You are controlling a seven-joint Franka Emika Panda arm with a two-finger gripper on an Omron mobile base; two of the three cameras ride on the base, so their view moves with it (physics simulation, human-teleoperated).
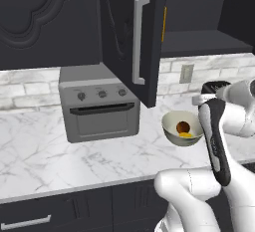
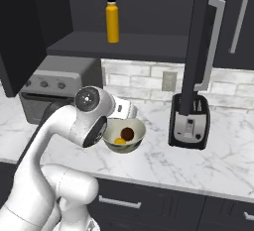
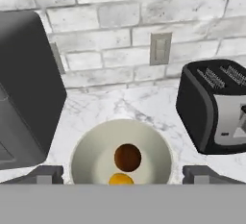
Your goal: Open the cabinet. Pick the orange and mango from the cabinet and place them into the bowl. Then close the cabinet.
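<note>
- The bowl [image 3: 81, 158] sits on the marble counter [image 1: 45, 156], between the toaster oven [image 1: 98, 104] and the black toaster [image 2: 189, 122].
- The orange [image 3: 128, 157] and the mango [image 3: 120, 179] lie together inside the bowl, touching or nearly so.
- The gripper [image 3: 123, 174] hangs above the bowl, its fingers [image 3: 46, 174] spread wide to either side of the rim and holding nothing.
- The cabinet [image 1: 132, 37] is open; its two doors swing out over the counter, one by the toaster oven and the other above the black toaster.
- A yellow bottle [image 2: 112, 20] stands upright on the shelf.
- A wall outlet [image 3: 160, 48] is set in the brick backsplash behind the bowl.
</note>
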